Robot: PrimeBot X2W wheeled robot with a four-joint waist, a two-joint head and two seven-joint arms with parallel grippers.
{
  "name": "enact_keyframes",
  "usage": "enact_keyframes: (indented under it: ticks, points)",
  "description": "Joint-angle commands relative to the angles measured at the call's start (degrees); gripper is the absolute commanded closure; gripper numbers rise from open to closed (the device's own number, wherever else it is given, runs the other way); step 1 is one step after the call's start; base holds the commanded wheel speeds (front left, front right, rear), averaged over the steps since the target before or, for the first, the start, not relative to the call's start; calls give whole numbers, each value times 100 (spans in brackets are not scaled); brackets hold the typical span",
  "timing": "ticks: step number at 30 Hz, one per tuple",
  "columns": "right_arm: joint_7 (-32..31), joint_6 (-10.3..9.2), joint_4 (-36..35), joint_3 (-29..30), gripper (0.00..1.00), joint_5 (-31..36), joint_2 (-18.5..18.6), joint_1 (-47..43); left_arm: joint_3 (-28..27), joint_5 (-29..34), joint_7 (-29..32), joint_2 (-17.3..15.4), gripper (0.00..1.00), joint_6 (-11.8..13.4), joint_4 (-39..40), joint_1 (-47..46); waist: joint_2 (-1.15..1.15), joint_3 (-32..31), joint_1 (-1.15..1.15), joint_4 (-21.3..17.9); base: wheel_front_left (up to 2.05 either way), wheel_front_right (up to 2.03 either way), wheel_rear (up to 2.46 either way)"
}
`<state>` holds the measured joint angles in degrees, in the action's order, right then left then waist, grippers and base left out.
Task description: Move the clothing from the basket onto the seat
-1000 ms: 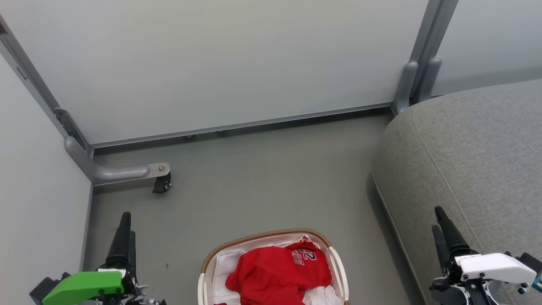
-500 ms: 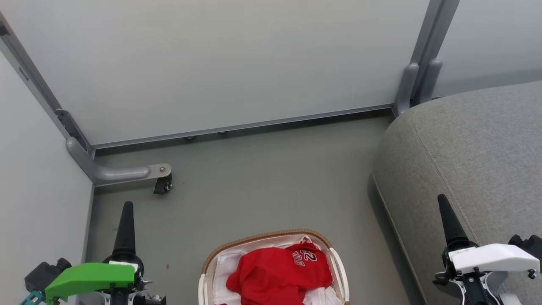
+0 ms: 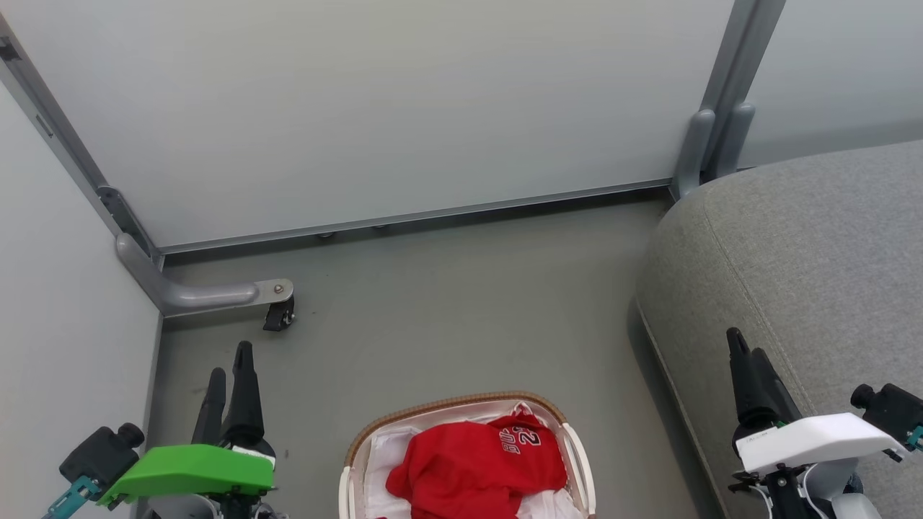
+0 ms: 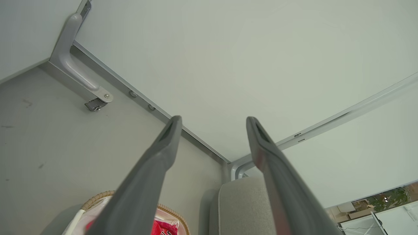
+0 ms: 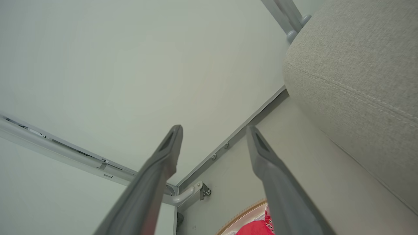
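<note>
The basket [image 3: 453, 404], white with a brown woven rim, stands on the floor at the bottom middle of the head view. Red clothing [image 3: 476, 465] with white numerals lies bunched in it on a white liner. The grey seat [image 3: 807, 259] rises at the right. My left gripper [image 3: 231, 362] hovers open left of the basket, and my right gripper [image 3: 743, 344] is open beside the seat's front edge; both are empty. In the left wrist view the open left gripper [image 4: 213, 120] points at the wall, with basket rim [image 4: 98, 197] and clothing [image 4: 162, 227] low. The right gripper [image 5: 214, 129] looks past the seat [image 5: 352, 65].
Pale partition walls [image 3: 375, 108] close the back and left. A grey bracket with a small black caster [image 3: 277, 314] sticks out onto the floor at the left. Grey floor [image 3: 461, 303] lies between the basket, the wall and the seat.
Both wrists have rolled, so each gripper shows two spread fingers instead of one edge-on. The left gripper has shifted a little right, the right a little left. The basket and clothing lie unchanged.
</note>
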<state>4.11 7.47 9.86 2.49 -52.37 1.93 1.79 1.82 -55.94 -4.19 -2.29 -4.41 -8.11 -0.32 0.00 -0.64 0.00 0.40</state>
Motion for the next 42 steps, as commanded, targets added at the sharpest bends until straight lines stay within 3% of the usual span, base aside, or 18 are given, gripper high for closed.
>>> enact_keyframes:
  ticks: [1,23,42]
  points:
    - [66,2,-103,-29,0,257,54,-4,35,274,-60,-39,0,26,87,16,0,-2,0,2,0,0,0]
    - [448,2,28,-221,0,2207,73,-140,280,2356,-437,-53,0,200,-81,334,0,-42,0,17,0,0,0]
    - [713,2,1,-323,0,3300,88,-217,428,3314,-704,-63,0,259,-258,475,0,-57,0,33,0,0,0]
